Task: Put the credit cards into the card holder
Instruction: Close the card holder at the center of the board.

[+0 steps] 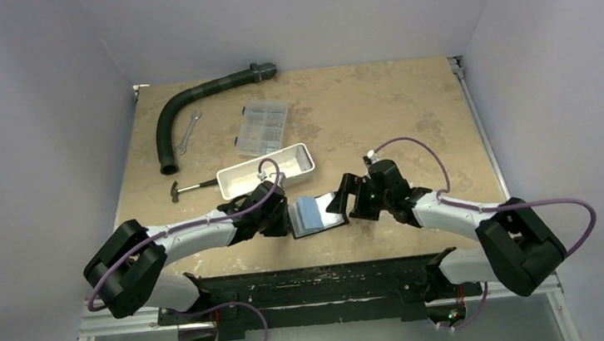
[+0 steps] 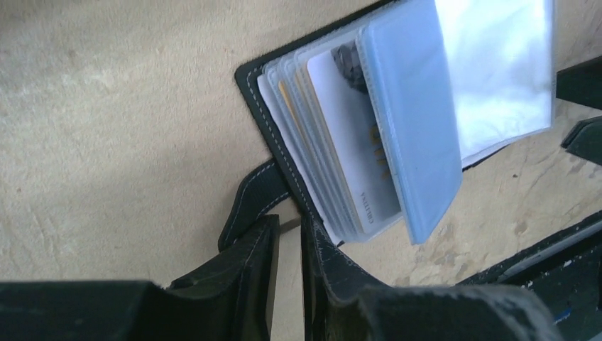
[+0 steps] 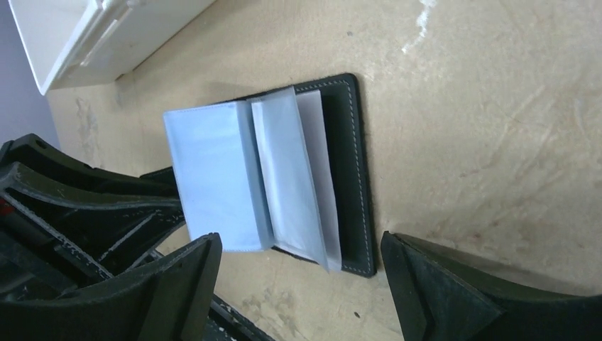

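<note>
The black card holder (image 1: pixel 317 215) lies open on the table between my two grippers, its clear bluish sleeves fanned out. In the left wrist view its cover (image 2: pixel 248 78) shows a pale card with orange print (image 2: pixel 358 163) and an orange-yellow card edge (image 2: pixel 285 96) inside the sleeves. My left gripper (image 1: pixel 279 214) sits at the holder's left edge beside its strap (image 2: pixel 245 206). Its jaws (image 2: pixel 287 224) are nearly together, with only table in the slit. My right gripper (image 1: pixel 350 202) is open, its jaws (image 3: pixel 299 245) spread wide just off the holder's right cover (image 3: pixel 351 163).
A white tray (image 1: pixel 269 172) stands just behind the holder, and shows in the right wrist view (image 3: pixel 92 35). Behind it are a clear compartment box (image 1: pixel 262 129), a black hose (image 1: pixel 184 107), a wrench (image 1: pixel 187 133) and a small hammer (image 1: pixel 187 186).
</note>
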`<act>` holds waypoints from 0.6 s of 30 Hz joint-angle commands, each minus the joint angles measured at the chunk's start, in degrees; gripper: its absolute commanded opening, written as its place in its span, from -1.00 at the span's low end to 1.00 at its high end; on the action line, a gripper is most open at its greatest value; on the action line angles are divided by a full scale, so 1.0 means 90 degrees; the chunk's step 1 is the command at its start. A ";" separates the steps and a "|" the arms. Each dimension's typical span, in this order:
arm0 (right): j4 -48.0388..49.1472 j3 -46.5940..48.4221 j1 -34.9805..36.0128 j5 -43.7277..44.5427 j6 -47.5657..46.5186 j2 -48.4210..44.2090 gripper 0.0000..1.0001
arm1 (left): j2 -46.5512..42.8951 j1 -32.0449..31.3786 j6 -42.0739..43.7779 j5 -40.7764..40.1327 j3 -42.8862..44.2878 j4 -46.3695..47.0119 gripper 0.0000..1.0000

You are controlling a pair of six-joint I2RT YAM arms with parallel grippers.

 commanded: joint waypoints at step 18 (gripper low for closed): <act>0.3228 -0.0416 0.0274 -0.1775 0.1226 0.0684 0.80 | 0.0517 0.0014 -0.0021 0.0234 -0.0193 0.0738 -0.62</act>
